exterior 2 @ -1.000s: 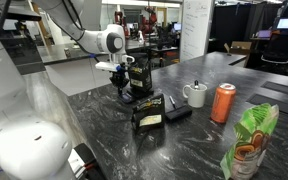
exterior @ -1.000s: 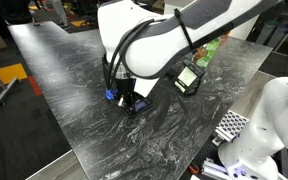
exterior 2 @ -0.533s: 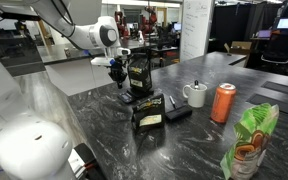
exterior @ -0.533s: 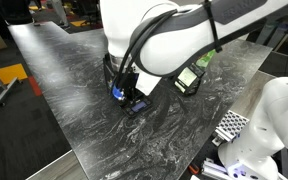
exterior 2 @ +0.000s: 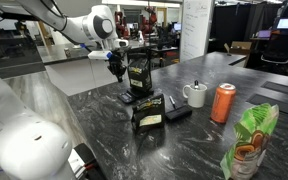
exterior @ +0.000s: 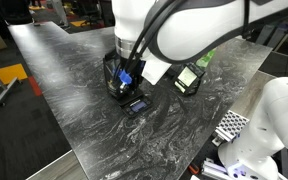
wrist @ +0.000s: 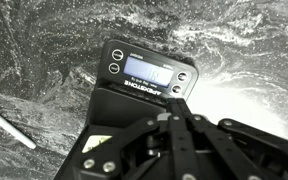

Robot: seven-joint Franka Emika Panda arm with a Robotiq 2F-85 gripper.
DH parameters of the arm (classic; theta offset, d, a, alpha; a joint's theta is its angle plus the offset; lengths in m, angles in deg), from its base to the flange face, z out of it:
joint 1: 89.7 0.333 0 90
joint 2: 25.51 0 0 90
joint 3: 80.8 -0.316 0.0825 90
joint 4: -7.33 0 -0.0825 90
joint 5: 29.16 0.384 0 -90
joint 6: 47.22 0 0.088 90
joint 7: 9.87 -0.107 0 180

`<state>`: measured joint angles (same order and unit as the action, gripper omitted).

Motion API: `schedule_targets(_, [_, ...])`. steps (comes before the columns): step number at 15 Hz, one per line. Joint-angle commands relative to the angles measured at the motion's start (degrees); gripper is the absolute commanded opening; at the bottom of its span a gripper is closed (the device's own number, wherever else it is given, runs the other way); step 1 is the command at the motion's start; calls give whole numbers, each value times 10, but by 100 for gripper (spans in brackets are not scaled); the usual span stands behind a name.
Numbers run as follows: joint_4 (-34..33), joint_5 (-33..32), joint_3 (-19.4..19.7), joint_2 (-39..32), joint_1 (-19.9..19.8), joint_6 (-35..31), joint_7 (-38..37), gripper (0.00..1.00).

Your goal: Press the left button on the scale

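— What does the wrist view add?
— The small flat black pocket scale (wrist: 147, 78), with its display and round buttons. In the exterior views it is a dark chip on the grey marbled tabletop (exterior: 64, 70), beside a black-and-yellow bag (exterior 2: 137, 72).
— And the gripper (wrist: 177, 118)?
— It is above the scale, fingers together, holding nothing. The white arm partly hides it, and the room behind is blurred.
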<state>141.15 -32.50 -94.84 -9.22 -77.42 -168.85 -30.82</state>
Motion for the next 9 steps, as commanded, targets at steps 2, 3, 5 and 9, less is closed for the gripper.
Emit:
schedule_targets(2, [13,4,0,28,-9,-1,15,26])
schedule_targets(3, [14,4,0,31,-9,-1,15,33])
schedule_targets(5, [14,4,-2,38,-9,2,12,47])
schedule_targets(9, [17,3,-4,53,-9,6,6,74])
